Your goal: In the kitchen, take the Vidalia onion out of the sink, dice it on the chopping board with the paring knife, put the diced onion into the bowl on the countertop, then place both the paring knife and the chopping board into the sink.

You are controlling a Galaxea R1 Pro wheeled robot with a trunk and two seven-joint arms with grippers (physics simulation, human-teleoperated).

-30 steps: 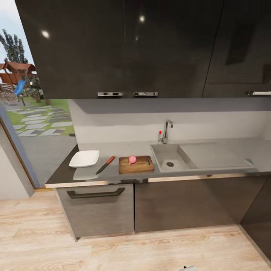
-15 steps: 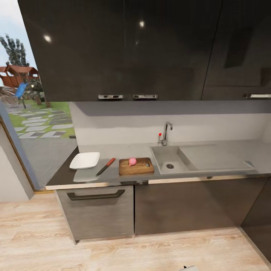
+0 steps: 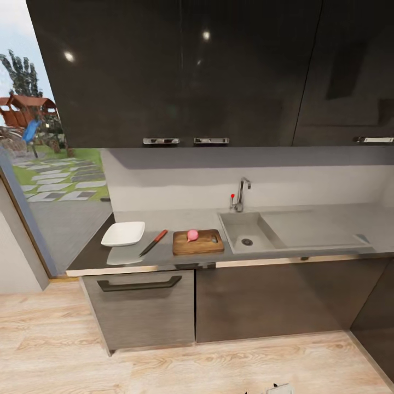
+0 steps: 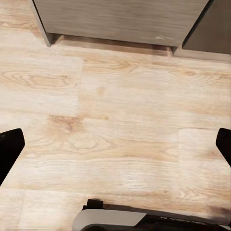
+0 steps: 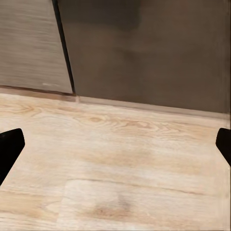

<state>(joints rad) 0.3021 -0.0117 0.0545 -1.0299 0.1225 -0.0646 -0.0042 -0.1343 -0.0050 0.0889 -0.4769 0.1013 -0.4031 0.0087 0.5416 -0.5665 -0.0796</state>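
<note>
Onion point(image 3: 192, 235) sits whole on the board point(image 3: 198, 242), knife point(image 3: 153, 242) just beside it (bowl point(image 3: 123, 233) further along). Both grippers wide, empty, over floor. Next, I judge: close in, grab the knife.

Long grey countertop point(image 3: 186, 221): smooth, matt, with a metallic front edge. Rectangular grey sink point(image 3: 249, 230): dull steel; its angular tap point(image 3: 241, 191): polished chrome. Rectangular brown chopping board point(image 3: 198, 242): grained wood. Shallow white square bowl point(image 3: 123, 233): smooth, glossy. Dark upper cabinets point(image 3: 180, 71): high-gloss. Pale plank floor point(image 4: 125, 120), between the jaws: matt wood grain
</note>
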